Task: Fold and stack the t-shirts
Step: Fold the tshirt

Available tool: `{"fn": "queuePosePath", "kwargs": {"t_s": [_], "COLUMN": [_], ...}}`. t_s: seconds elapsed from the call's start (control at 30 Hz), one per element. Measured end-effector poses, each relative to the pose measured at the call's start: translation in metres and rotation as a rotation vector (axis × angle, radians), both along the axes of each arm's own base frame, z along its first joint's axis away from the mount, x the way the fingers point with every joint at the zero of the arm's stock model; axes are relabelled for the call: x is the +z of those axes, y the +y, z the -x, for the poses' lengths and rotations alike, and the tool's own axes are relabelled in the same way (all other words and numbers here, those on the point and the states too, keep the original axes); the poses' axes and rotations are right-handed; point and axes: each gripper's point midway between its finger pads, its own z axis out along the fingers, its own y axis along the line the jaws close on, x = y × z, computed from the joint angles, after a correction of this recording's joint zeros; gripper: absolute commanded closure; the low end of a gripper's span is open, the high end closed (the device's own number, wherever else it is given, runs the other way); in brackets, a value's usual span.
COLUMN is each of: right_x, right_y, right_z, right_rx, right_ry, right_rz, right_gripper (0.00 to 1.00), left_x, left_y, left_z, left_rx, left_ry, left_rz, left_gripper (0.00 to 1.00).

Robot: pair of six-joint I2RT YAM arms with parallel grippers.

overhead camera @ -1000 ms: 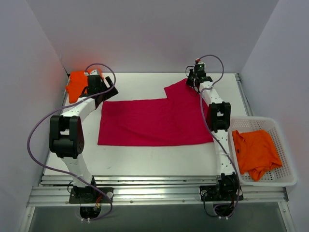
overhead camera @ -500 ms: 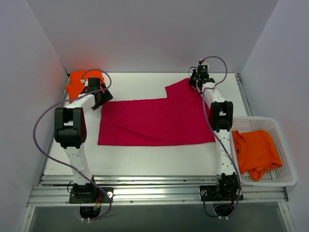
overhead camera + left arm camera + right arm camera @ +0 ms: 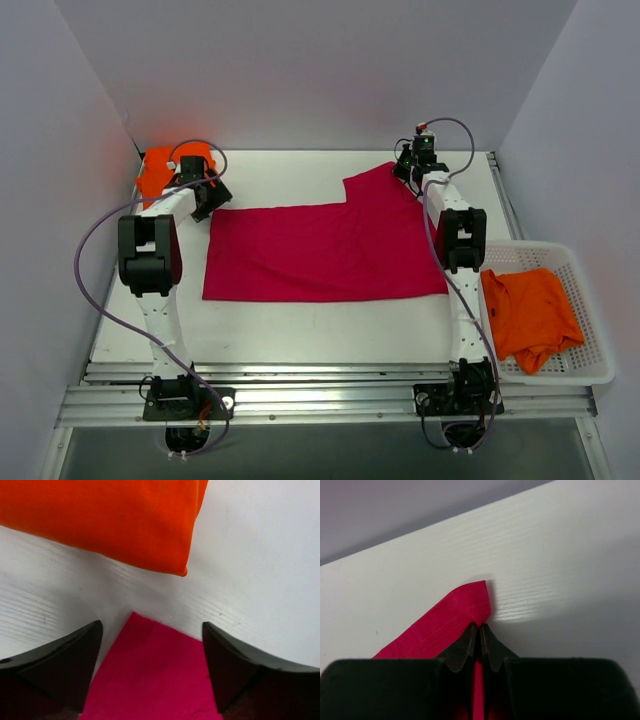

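Observation:
The crimson-pink t-shirt (image 3: 320, 250) lies spread flat mid-table, one sleeve pointing to the far right. My right gripper (image 3: 405, 170) is shut on that sleeve's hem; the right wrist view shows the fingertips pinching the crimson cloth (image 3: 455, 617). My left gripper (image 3: 207, 205) is open over the shirt's far left corner (image 3: 155, 675), a finger on each side of it. A folded orange t-shirt (image 3: 160, 170) lies at the far left corner; its edge shows in the left wrist view (image 3: 110, 520). Another orange t-shirt (image 3: 530, 315) lies crumpled in the basket.
A white mesh basket (image 3: 600, 340) stands at the right table edge by the right arm. White walls enclose the table at back and sides. Cables loop from both arms.
My left gripper has moved only a little, staying near the shirt's far left corner. My right gripper has pulled the sleeve slightly farther back and right.

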Motion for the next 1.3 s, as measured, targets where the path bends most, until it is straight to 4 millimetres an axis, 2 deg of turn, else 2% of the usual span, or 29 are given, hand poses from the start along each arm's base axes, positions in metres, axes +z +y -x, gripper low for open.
{"fn": "queuePosePath", "kwargs": {"t_s": [0.07, 0.13, 0.2, 0.23, 0.3, 0.47, 0.67, 0.87, 1.17, 1.3], "right_x": [0.000, 0.000, 0.000, 0.001, 0.000, 0.000, 0.001, 0.010, 0.086, 0.104], "right_y": [0.000, -0.001, -0.003, -0.003, -0.004, -0.005, -0.006, 0.000, 0.029, 0.036], "right_z": [0.000, 0.001, 0.002, 0.002, 0.003, 0.003, 0.010, 0.036, 0.051, 0.067], "right_rx": [-0.001, -0.002, -0.004, -0.004, -0.006, -0.008, -0.009, -0.008, 0.030, 0.037], "right_ry": [0.000, 0.001, 0.004, 0.004, 0.006, 0.007, 0.019, 0.051, -0.065, -0.084], "right_rz": [-0.001, -0.002, -0.002, -0.004, -0.004, -0.004, -0.003, 0.008, 0.019, 0.028], "right_gripper": [1.00, 1.00, 1.00, 1.00, 1.00, 1.00, 1.00, 1.00, 1.00, 1.00], "left_x": [-0.001, -0.002, -0.005, -0.006, -0.008, -0.010, -0.010, -0.010, 0.006, 0.021], "left_y": [-0.004, -0.007, -0.009, -0.010, -0.012, -0.014, -0.015, -0.019, -0.023, -0.023], "left_z": [0.000, 0.001, 0.002, 0.002, 0.003, 0.004, 0.003, 0.004, 0.010, 0.018], "left_rx": [-0.013, -0.021, -0.031, -0.033, -0.038, -0.043, -0.046, -0.072, -0.106, -0.114], "left_ry": [0.003, 0.005, 0.015, 0.015, 0.020, 0.026, 0.025, 0.024, 0.002, -0.018], "left_rz": [0.021, 0.035, 0.043, 0.047, 0.055, 0.064, 0.068, 0.081, 0.087, 0.086], "left_gripper": [0.32, 0.47, 0.55, 0.63, 0.69, 0.97, 0.98, 0.98, 0.98, 0.98]}}
